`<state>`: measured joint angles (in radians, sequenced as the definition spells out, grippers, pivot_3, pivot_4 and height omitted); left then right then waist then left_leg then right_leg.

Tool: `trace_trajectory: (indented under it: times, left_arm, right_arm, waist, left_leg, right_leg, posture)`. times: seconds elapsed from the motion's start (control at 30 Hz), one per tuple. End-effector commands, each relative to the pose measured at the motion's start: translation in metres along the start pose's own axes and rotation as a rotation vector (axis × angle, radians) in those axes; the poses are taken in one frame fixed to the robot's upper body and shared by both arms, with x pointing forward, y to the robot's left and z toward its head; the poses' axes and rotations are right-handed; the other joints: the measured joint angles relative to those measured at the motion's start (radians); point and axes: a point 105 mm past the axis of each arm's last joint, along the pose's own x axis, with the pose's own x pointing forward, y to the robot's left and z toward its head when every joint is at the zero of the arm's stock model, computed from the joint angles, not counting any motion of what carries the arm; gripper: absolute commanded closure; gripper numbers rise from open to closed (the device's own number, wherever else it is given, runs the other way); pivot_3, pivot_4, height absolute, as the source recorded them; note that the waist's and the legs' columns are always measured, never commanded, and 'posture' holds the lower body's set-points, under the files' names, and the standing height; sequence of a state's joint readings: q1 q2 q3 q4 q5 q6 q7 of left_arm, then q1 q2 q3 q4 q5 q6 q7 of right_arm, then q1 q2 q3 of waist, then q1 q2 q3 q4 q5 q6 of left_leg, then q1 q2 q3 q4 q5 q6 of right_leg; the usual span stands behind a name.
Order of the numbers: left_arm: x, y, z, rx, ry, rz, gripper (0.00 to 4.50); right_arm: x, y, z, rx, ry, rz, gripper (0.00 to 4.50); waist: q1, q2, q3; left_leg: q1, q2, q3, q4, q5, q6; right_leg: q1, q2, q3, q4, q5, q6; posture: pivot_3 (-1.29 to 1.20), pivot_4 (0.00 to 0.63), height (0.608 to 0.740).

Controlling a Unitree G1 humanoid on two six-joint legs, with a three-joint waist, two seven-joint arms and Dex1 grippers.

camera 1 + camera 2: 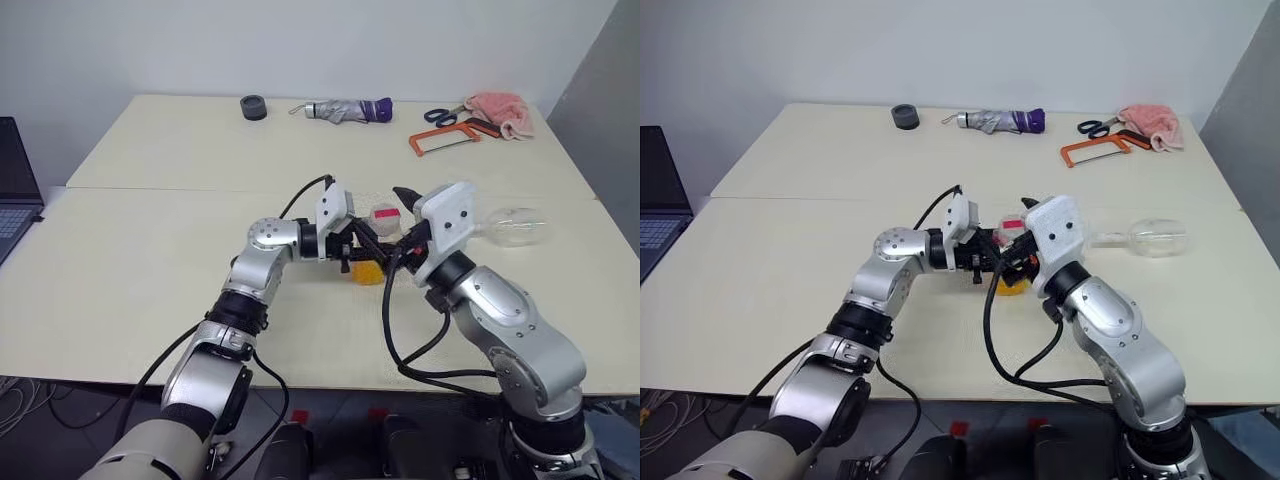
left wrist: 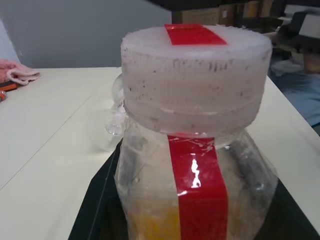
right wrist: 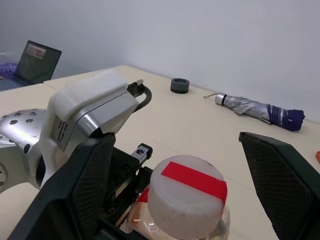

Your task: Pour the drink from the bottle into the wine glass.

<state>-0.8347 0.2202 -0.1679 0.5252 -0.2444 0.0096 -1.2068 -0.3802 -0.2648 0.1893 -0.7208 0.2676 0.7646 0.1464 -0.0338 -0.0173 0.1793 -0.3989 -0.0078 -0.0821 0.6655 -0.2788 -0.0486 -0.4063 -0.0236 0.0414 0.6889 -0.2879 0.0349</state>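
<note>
Near the middle of the worktop (image 1: 150, 230) the left gripper (image 1: 362, 248) held the bottle (image 1: 372, 250) clamped upright, the right fingers (image 3: 95, 170) stood apart around its cap (image 3: 189, 195), probably to unscrew it, while the wine glass (image 1: 515, 227) lay beside.

Clear bottle (image 2: 200, 165) with red label strip, whitish cap (image 3: 187, 197), orange-yellow drink (image 1: 366, 272), beyond it a purple-tipped grey umbrella (image 1: 348, 110), pink cloth (image 1: 500, 110)
</note>
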Motion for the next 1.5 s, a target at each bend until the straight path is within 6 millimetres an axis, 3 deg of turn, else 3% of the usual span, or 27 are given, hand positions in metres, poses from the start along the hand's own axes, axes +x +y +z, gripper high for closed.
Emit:
trace_trajectory:
  times: [0.03, 0.17, 0.27, 0.4, 0.43, 0.63, 0.73, 0.83, 1.0, 1.07, 1.17, 1.3, 1.4, 1.5]
  left_arm:
    - [0.005, 0.003, 0.017, 0.069, -0.033, -0.015, 2.71]
    - [0.004, 0.004, 0.018, 0.072, -0.036, -0.014, 2.71]
    - [0.004, 0.004, 0.018, 0.073, -0.038, -0.012, 2.71]
    - [0.003, 0.004, 0.018, 0.074, -0.041, -0.01, 2.71]
    - [0.003, 0.004, 0.018, 0.073, -0.042, -0.01, 2.71]
    - [0.002, 0.002, 0.021, 0.068, -0.052, -0.027, 2.72]
    - [-0.001, -0.003, 0.024, 0.062, -0.048, -0.093, 2.72]
    - [-0.009, -0.014, 0.029, 0.078, -0.009, -0.227, 2.72]
    - [-0.011, -0.011, 0.034, 0.084, -0.014, -0.231, 2.73]
    - [-0.01, -0.009, 0.034, 0.073, -0.024, -0.202, 2.73]
    - [-0.009, -0.005, 0.031, 0.06, -0.033, -0.15, 2.74]
    - [-0.008, -0.003, 0.028, 0.057, -0.033, -0.112, 2.76]
    - [-0.008, -0.002, 0.026, 0.056, -0.033, -0.088, 2.76]
    - [-0.006, -0.001, 0.024, 0.054, -0.032, -0.078, 2.76]
  right_arm:
    - [0.0, -0.001, 0.006, -0.003, -0.036, -0.017, 0.28]
    - [0.0, -0.001, 0.004, 0.055, -0.04, -0.022, 0.45]
    - [0.0, -0.001, 0.002, 0.066, -0.037, -0.019, 1.18]
    - [-0.001, -0.001, 0.002, 0.075, -0.038, -0.009, 2.62]
    - [-0.001, 0.0, 0.001, 0.08, -0.035, -0.001, 2.67]
    - [0.0, 0.012, -0.009, 0.091, -0.007, 0.129, 2.67]
    - [-0.001, 0.018, -0.013, -0.021, 0.007, 0.382, 2.67]
    - [-0.012, 0.001, -0.02, -0.247, 0.147, 0.762, 2.67]
    - [-0.013, -0.017, -0.008, -0.164, 0.189, 0.836, 2.66]
    - [-0.01, -0.022, -0.002, -0.131, 0.138, 0.745, 2.66]
    - [-0.01, -0.03, 0.008, -0.075, 0.045, 0.583, 1.71]
    - [-0.017, -0.026, 0.029, -0.023, -0.063, 0.45, 0.4]
    - [-0.024, -0.015, 0.036, 0.018, -0.102, 0.373, 0.39]
    - [-0.02, 0.0, 0.026, -0.013, -0.08, 0.261, 0.39]
  waist:
    - [0.0, 0.0, 0.0]
    - [0.0, 0.0, 0.0]
    - [0.0, 0.0, 0.0]
    - [-0.001, 0.0, 0.0]
    - [-0.001, 0.0, 0.0]
    - [-0.001, 0.0, 0.0]
    - [-0.002, 0.0, 0.0]
    - [-0.005, 0.001, 0.001]
    - [-0.007, 0.0, 0.0]
    - [-0.006, 0.0, 0.001]
    - [-0.001, 0.0, 0.001]
    - [-0.001, 0.0, 0.001]
    - [0.001, 0.0, 0.0]
    - [0.0, 0.0, 0.0]
  left_leg:
    - [0.0, 0.0, 0.0, 0.0, 0.0, 0.0]
    - [0.0, 0.0, 0.0, 0.0, 0.0, 0.0]
    - [0.0, 0.0, 0.0, 0.0, 0.0, 0.0]
    - [0.0, 0.0, 0.0, 0.0, 0.0, 0.0]
    - [0.0, 0.0, 0.0, 0.0, 0.0, 0.0]
    - [0.0, 0.0, 0.0, 0.0, -0.001, 0.001]
    - [0.0, 0.0, 0.001, 0.0, -0.002, 0.003]
    - [0.001, -0.001, 0.003, 0.001, -0.002, 0.004]
    - [0.001, 0.001, 0.002, -0.001, -0.002, 0.004]
    - [0.0, 0.001, 0.002, -0.001, -0.002, 0.004]
    - [0.0, 0.002, -0.001, 0.0, -0.002, 0.004]
    - [0.0, 0.002, 0.0, 0.002, -0.002, 0.004]
    - [0.0, 0.002, -0.002, 0.002, -0.002, 0.004]
    - [0.0, 0.002, -0.001, 0.002, -0.002, 0.003]
  right_leg:
    - [0.0, 0.0, 0.0, 0.0, 0.0, 0.0]
    - [0.0, 0.0, 0.0, 0.0, 0.0, 0.0]
    - [0.0, 0.0, 0.0, 0.0, 0.0, 0.0]
    - [0.0, 0.0, 0.0, 0.0, 0.0, 0.0]
    - [0.0, 0.0, 0.0, 0.0, 0.0, 0.0]
    - [0.0, 0.001, 0.0, 0.0, 0.0, 0.0]
    - [0.0, 0.001, 0.0, 0.0, 0.0, 0.0]
    - [0.001, 0.001, 0.0, 0.0, 0.0, 0.0]
    - [0.002, 0.004, -0.003, -0.001, -0.001, -0.002]
    - [0.001, 0.003, -0.003, 0.0, -0.001, -0.002]
    - [0.0, 0.001, -0.002, 0.001, -0.001, -0.002]
    - [-0.001, -0.001, 0.001, 0.004, -0.001, -0.002]
    - [0.0, -0.001, 0.0, 0.004, -0.001, -0.002]
    - [-0.001, -0.001, 0.0, 0.004, -0.001, -0.002]
  posture:
    - [0.0, 0.15, 0.74]
    - [0.0, 0.15, 0.74]
    - [0.0, 0.15, 0.74]
    - [0.0, 0.15, 0.74]
    - [0.0, 0.15, 0.74]
    - [0.0, 0.15, 0.74]
    - [0.0, 0.15, 0.74]
    - [0.0, 0.15, 0.74]
    - [0.0, 0.15, 0.74]
    - [0.0, 0.15, 0.74]
    - [0.0, 0.15, 0.74]
    - [0.0, 0.15, 0.74]
    - [0.0, 0.15, 0.74]
    - [0.0, 0.15, 0.74]
